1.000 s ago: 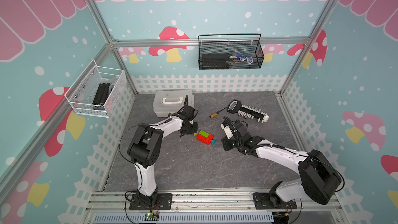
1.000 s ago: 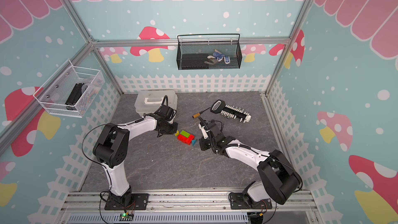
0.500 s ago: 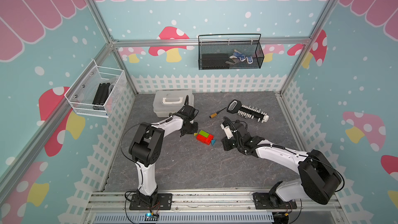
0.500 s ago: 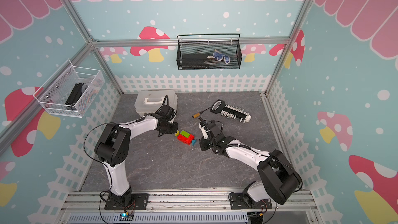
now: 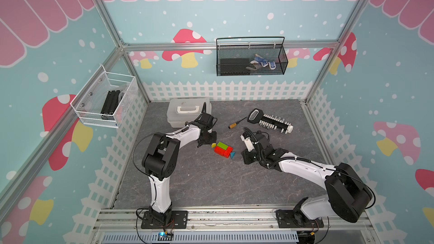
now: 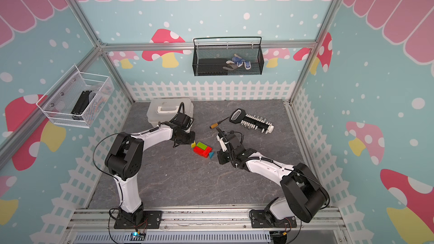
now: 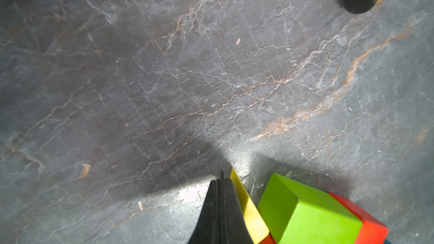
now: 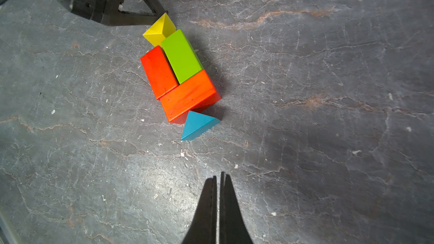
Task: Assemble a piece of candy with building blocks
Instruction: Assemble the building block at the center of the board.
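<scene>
Near the middle of the grey marbled table (image 8: 305, 113): small candy (image 8: 180, 76) of glossy blocks, green bar (image 8: 182, 56) beside red bar (image 8: 158, 73), second red bar (image 8: 187, 95) across their ends. Yellow triangle (image 8: 160, 30) at one end, blue triangle (image 8: 197, 125) at other. Left end effector (image 7: 222, 179) fully closed, empty, tips against yellow triangle. Right end effector (image 8: 218, 177) closed too, empty, apart from blue triangle.

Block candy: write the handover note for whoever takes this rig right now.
Left gripper: shut, empty, tip touching the small yellow triangular block.
Right gripper: shut, empty, short of the small blue triangular block.
Done: green bar beside one red bar, second red bar across their ends, triangles at either end, on the grey table.
To do: probably square up yellow, back off.
</scene>
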Controlling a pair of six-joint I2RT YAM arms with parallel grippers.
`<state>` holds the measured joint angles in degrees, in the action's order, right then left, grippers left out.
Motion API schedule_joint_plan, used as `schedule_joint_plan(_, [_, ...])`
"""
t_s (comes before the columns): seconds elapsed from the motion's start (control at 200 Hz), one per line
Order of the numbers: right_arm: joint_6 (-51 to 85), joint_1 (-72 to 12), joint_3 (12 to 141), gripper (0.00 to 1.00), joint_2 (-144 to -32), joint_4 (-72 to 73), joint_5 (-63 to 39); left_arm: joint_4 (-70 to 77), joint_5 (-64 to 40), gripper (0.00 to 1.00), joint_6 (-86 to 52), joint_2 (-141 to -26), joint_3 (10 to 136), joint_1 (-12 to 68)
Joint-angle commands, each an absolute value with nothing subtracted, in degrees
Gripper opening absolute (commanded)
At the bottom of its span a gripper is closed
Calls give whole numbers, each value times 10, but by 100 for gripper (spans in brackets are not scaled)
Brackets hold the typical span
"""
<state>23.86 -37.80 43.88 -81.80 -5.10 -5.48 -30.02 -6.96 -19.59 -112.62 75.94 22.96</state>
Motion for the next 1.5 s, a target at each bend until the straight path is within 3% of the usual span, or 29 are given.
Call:
schedule_joint_plan(0.0, [242, -374, 435, 0, -828, -49, -57, -295, -74, 0, -206, -1135, 777, 232])
schedule_joint_plan(1.496, [245, -374, 446, 0, -858, -45, -78, -310, -57, 0, -203, -1125, 774, 243])
